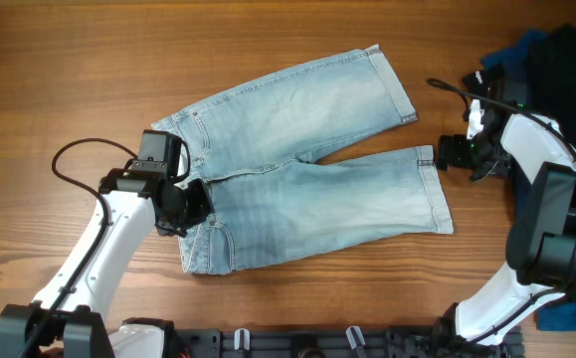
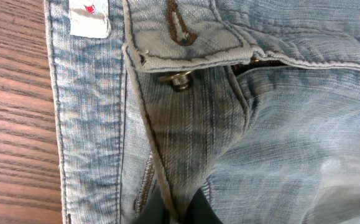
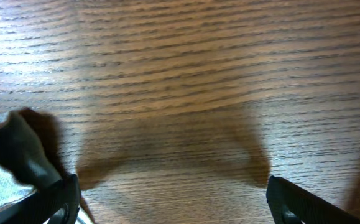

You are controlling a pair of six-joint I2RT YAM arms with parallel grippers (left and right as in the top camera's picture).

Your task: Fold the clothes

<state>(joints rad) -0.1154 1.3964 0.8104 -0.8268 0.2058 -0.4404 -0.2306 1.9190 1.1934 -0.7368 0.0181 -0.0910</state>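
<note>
light blue faded denim shorts point(image 1: 297, 179) lie flat mid-table on the brown wood-grain tabletop point(image 1: 69, 60), waistband left, legs fanned right, rolled cuffs at the right end. Bare wood runs along the far and left sides. The far right corner is crowded by a heap of black and navy dark garments point(image 1: 556, 50). From the near left, the left gripper point(image 1: 196, 204) reaches in low to the waistband, jaws closed, pinching a denim fold just below the metal button point(image 2: 180, 79). The right gripper point(image 1: 447, 152) sits just beside the near leg's cuff, arm doubled back, jaws spread wide over bare wood, holding nothing.
</note>
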